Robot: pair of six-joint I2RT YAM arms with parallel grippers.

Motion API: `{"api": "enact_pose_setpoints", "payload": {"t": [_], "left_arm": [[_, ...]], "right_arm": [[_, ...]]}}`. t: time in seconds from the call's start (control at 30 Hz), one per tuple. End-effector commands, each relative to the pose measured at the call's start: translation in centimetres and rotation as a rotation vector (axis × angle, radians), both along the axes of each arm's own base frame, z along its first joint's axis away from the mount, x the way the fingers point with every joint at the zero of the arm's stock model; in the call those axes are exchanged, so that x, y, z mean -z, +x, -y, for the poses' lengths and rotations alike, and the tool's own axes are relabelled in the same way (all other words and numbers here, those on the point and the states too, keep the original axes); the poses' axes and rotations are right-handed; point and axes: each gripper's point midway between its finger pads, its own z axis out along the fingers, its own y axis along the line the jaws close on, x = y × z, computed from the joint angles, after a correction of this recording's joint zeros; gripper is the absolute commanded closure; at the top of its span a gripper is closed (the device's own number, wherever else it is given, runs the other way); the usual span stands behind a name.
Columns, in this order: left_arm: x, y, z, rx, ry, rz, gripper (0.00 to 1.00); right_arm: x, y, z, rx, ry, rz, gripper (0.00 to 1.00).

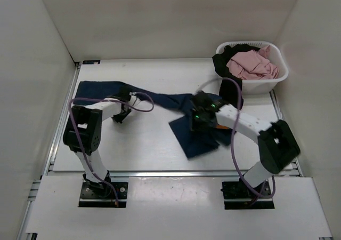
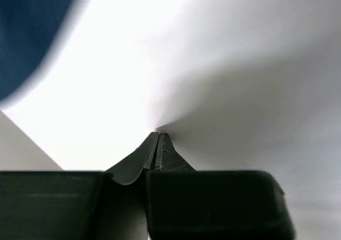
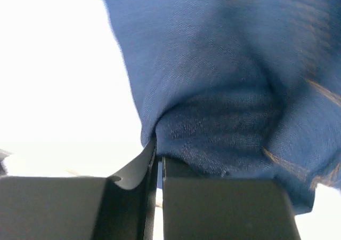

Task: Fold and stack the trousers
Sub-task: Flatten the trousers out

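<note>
Trousers [image 1: 160, 98] of dark navy denim lie stretched across a white table [image 1: 144, 149]. They run from the far left corner through the middle to a flatter, wider spread of cloth right of centre.

On the left, the left gripper [image 1: 123, 113] sits low at the near edge of the trouser leg, just beside it. Its wrist camera shows the two fingers [image 2: 162, 154] pressed together tip to tip over white surface, with no cloth seen between them. A blurred patch of blue fills the upper left corner of that view.

Right of centre, the right gripper [image 1: 198, 117] is moving fast just above the bunched denim. Its wrist camera shows the fingers closed, with a gathered fold of blue cloth pinched at their tips and tan stitching running across the fabric.

At the far right back corner stands a white basket [image 1: 266, 84]. It holds a pink cloth [image 1: 253, 65], and a black garment [image 1: 226, 58] hangs over its left rim.
</note>
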Motion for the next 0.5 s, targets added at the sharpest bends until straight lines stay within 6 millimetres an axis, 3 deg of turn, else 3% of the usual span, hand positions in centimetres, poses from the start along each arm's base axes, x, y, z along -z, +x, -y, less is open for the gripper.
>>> {"api": "enact_pose_setpoints", "payload": {"t": [0.0, 0.03, 0.07, 0.1, 0.13, 0.17, 0.2, 0.23, 0.27, 0.3, 0.33, 0.37, 0.47], "left_arm": [[-1.1, -3.4, -3.1, -0.042, -0.052, -0.021, 0.86], [-1.4, -4.2, -3.3, -0.027, -0.045, -0.03, 0.86], [-1.8, -4.6, -3.3, 0.004, -0.045, -0.027, 0.83], [-2.7, -5.3, -3.2, 0.02, -0.058, -0.011, 0.78], [-3.2, -6.0, -3.0, 0.025, -0.07, -0.024, 0.73], [-3.7, -6.5, -2.8, 0.032, -0.087, -0.025, 0.68], [-4.4, -6.6, -2.7, 0.016, -0.131, -0.017, 0.64], [-6.3, -6.1, -2.6, 0.008, -0.161, 0.029, 0.52], [-7.0, -6.7, -2.8, -0.009, -0.18, 0.017, 0.39], [-7.9, -6.6, -3.3, -0.042, -0.219, 0.036, 0.33], [-9.7, -6.0, -3.7, -0.067, -0.24, 0.089, 0.21], [-10.4, -5.8, -4.2, -0.082, -0.249, 0.107, 0.17], [-12.0, -5.7, -5.3, -0.142, -0.268, 0.133, 0.14]], "right_arm": [[-6.6, 0.3, -11.8, -0.413, 0.248, 0.104, 1.0], [-7.5, -1.4, -13.8, -0.506, 0.258, 0.07, 0.98], [-9.8, -0.2, -16.9, -0.574, 0.306, 0.109, 0.89], [-10.9, -0.5, -18.2, -0.619, 0.343, 0.1, 0.75], [-11.1, -1.8, -19.2, -0.671, 0.379, 0.039, 0.35], [-12.3, -1.5, -19.5, -0.674, 0.391, 0.057, 0.27], [-12.7, -1.2, -19.5, -0.665, 0.379, 0.073, 0.22], [-11.9, 0.0, -18.4, -0.627, 0.357, 0.067, 0.18], [-12.9, 0.4, -17.7, -0.598, 0.378, 0.093, 0.12], [-12.8, 0.8, -16.9, -0.548, 0.387, 0.085, 0.1], [-12.4, 1.7, -15.2, -0.489, 0.399, 0.1, 0.08], [-12.3, 2.2, -14.4, -0.449, 0.401, 0.108, 0.03], [-12.3, 4.1, -12.1, -0.342, 0.335, 0.179, 0.02]]}}
